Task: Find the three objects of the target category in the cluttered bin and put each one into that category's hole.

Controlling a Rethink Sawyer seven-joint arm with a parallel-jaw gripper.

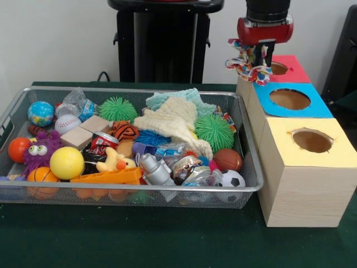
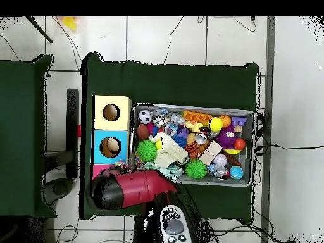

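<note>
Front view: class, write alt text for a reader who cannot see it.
The gripper holds a rope toy over the red box, beside blue and yellow holed boxes. A wire bin of toys sits on their left.

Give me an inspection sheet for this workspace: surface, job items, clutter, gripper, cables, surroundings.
Surface: green-covered table, bare in front of the bin.
Job's things: wire mesh bin heaped with toys; three wooden boxes with holes, topped yellow, blue and red; something lies in the blue box's hole in the overhead view.
Clutter: yellow ball, baseball, green spiky balls, cream cloth, soccer ball, wooden blocks.
Gripper: gripper shut on multicoloured rope toy, over the red box.
Cables: several across the floor.
Surroundings: white wall, tiled floor, second green table.
</note>
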